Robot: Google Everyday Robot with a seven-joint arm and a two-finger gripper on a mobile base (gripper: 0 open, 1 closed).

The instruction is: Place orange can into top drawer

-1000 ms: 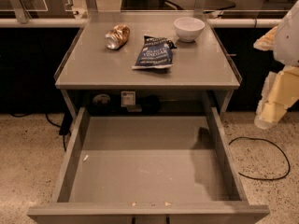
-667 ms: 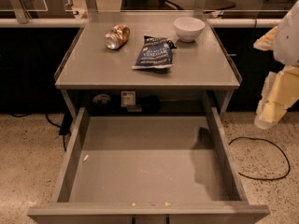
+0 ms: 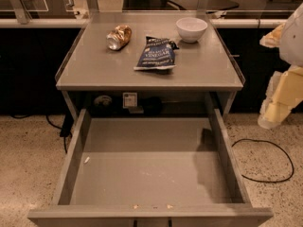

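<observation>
The orange can (image 3: pixel 119 37) lies on its side at the back left of the grey tabletop (image 3: pixel 94 70), its silver end facing front left. Below the tabletop, the top drawer (image 3: pixel 147 171) is pulled fully out, and only a few crumbs lie on its flat grey bottom. My gripper (image 3: pixel 278 103) hangs at the right edge of the view, beside the table's right side and well above the height of the tabletop. It is far from the can and holds nothing that I can see.
A dark blue chip bag (image 3: pixel 156 54) lies mid-table, right of the can. A white bowl (image 3: pixel 191 29) stands at the back right. A black cable (image 3: pixel 265 162) loops on the speckled floor right of the drawer. Rails and desks stand behind the table.
</observation>
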